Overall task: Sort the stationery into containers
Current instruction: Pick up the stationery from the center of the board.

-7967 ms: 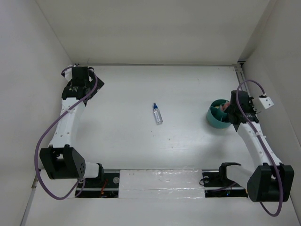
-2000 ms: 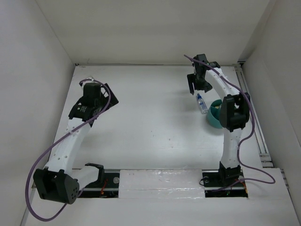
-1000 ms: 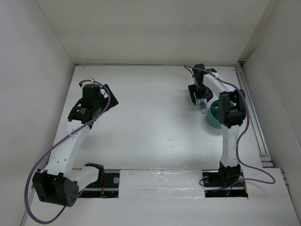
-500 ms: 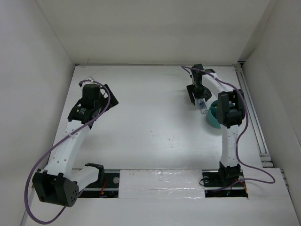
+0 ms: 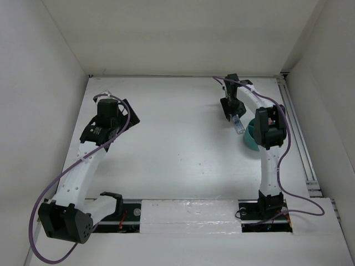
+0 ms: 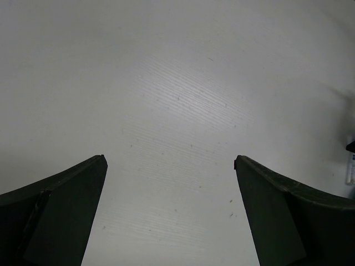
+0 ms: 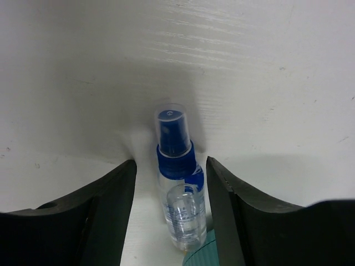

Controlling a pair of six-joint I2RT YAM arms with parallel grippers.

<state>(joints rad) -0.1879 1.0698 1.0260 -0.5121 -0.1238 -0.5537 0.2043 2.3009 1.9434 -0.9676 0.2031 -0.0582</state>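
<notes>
The right pincer [image 7: 171, 164] is released, its jaws set either side of the clear blue-capped bottle [image 7: 178, 191]. The bottle lies flat on the worktop [image 7: 266, 66] with its base at the rim of the teal cup [image 5: 250, 138], probably so the pincer can clamp the body and lift it in. The left pincer [image 6: 169, 160] hangs released well apart, out of the way, and the right arm hides the cup's compartments, so I cannot tell what they hold.

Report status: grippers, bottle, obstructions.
Left gripper open, empty, above table. Right gripper open, straddling the bottle, not yet closed. Bottle flat on table, base at the cup. Nothing blocking.
</notes>
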